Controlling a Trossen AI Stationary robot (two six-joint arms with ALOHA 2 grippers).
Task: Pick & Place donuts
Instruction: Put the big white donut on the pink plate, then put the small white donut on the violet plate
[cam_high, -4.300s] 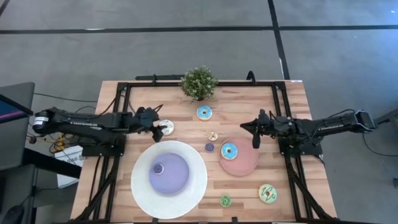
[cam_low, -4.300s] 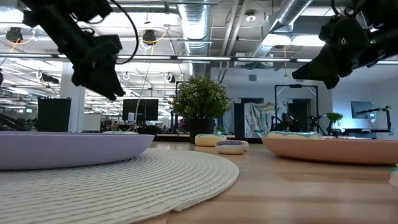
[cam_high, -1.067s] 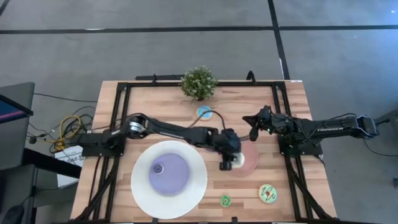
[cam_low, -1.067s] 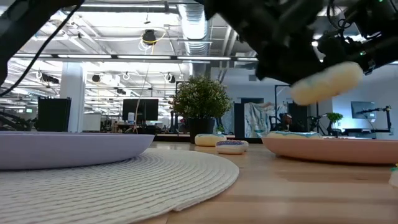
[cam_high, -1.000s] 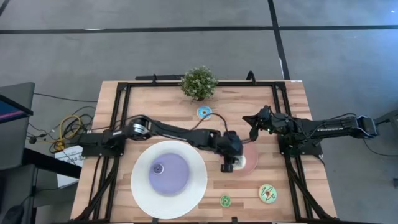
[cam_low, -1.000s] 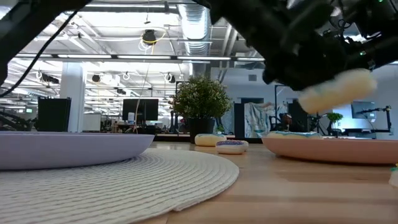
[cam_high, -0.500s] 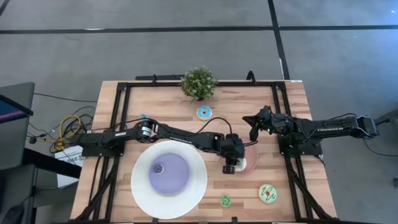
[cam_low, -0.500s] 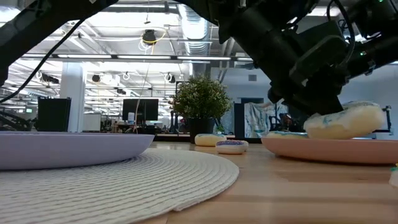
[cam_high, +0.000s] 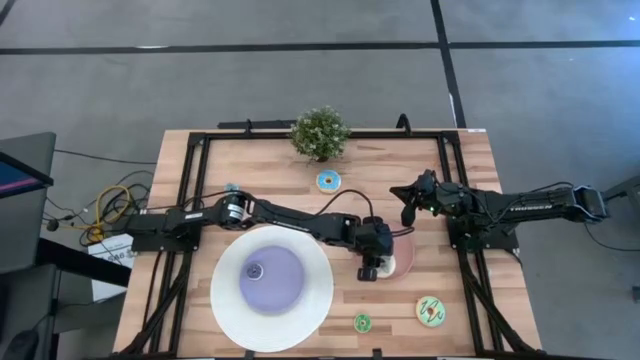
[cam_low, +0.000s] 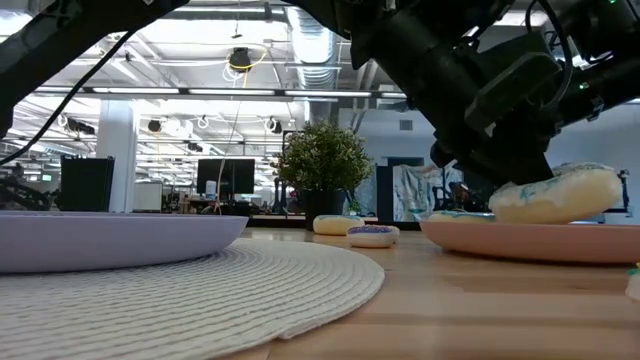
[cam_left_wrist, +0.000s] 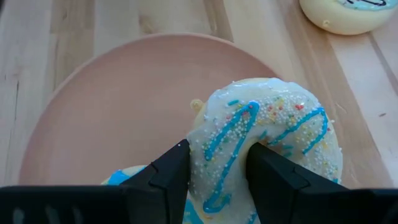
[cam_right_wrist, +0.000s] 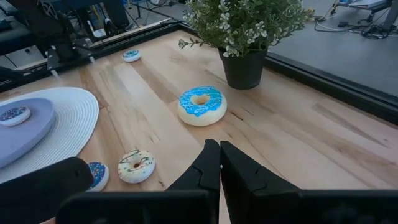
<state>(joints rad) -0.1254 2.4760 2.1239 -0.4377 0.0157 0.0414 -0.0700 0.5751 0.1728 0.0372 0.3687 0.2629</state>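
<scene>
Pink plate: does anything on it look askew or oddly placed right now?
Yes. The white-iced donut in the left pincer is tilted, its edge down on the pink plate and leaning over the blue-iced donut already there. It is gripped, not lying flat. Nothing looks spilled or damaged.

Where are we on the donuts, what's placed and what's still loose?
One blue-iced donut already lies on the pink plate. The left gripper holds the white donut over that plate, not yet let go. Still loose on the table: a blue donut by the plant, three tiny ones, and two green ones at the front. The right gripper waits, shut.
</scene>
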